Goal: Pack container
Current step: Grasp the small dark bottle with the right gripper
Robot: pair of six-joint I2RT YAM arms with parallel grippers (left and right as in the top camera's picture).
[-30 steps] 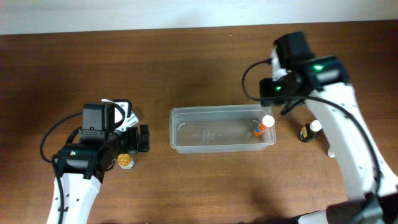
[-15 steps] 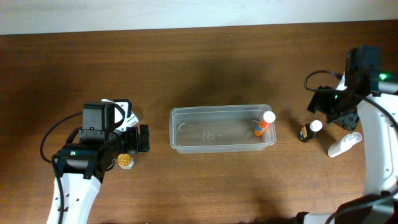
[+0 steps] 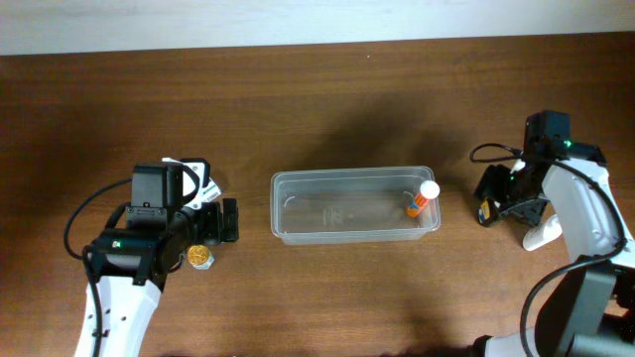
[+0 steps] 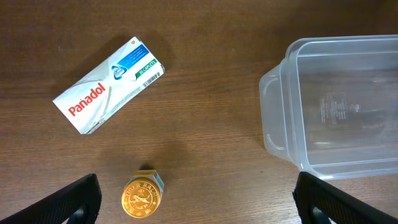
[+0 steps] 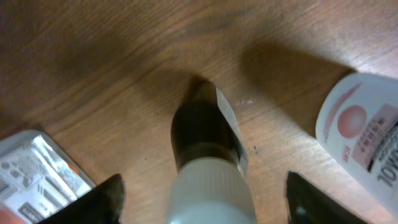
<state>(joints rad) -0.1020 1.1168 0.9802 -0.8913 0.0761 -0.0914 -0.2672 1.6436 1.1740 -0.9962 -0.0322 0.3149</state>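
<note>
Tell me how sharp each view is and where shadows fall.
Overhead: sharp, with a soft shadow beyond the container. Left wrist: crisp, the Panadol box print is legible. Right wrist: blurred, the dark bottle too close to focus.

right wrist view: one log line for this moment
right tool: open, straddling dark bottle | left tool: open | container: one orange stick inside

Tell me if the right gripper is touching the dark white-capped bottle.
Apart. Right wrist view: bare table shows between the bottle and both fingers.
</note>
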